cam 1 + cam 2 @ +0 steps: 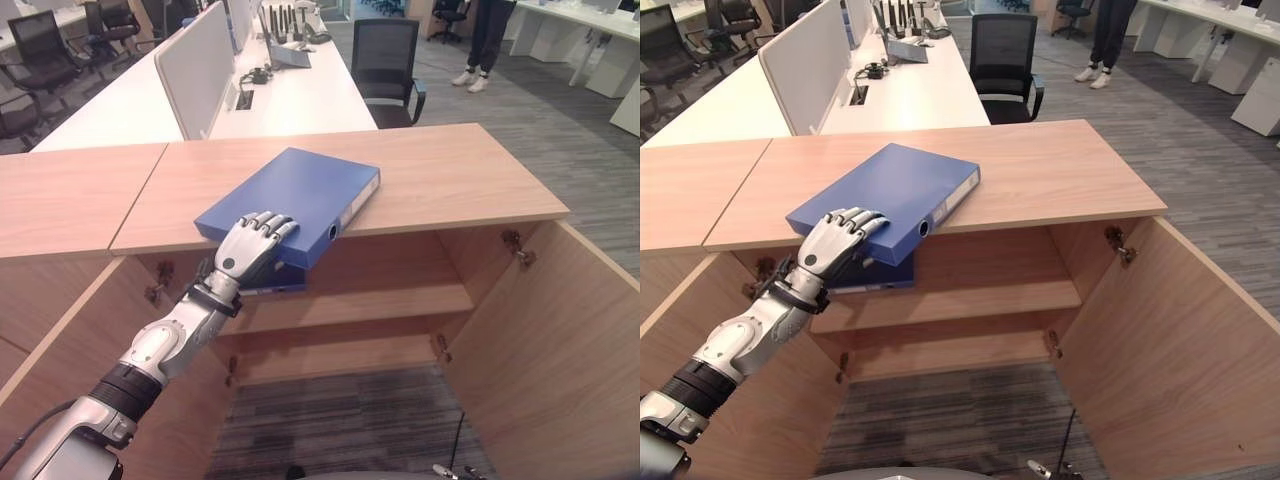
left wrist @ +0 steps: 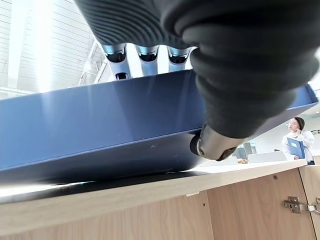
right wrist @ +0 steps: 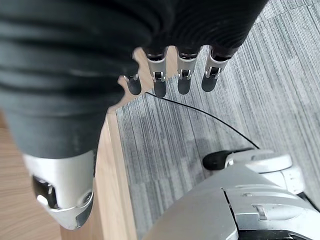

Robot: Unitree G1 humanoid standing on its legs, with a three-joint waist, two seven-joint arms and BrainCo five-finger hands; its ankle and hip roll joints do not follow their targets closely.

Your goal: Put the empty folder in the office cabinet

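Up top, blue folder point(image 1: 290, 200) on wood cabinet point(image 1: 450, 175), no legible print; left hand point(image 1: 250, 245) gripping its 7 o'clock corner; right hand point(image 3: 170, 75) relaxed, holding nothing, over grey carpet point(image 3: 250, 100).

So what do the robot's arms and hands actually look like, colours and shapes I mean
The left arm is silver-grey with rounded shells and black bands at the joints. A dark ribbed cover wraps the wrist and the palm side of the left hand, whose silver fingers end in dark tips. The right hand has the same dark ribbed cover and silver, dark-tipped fingers.
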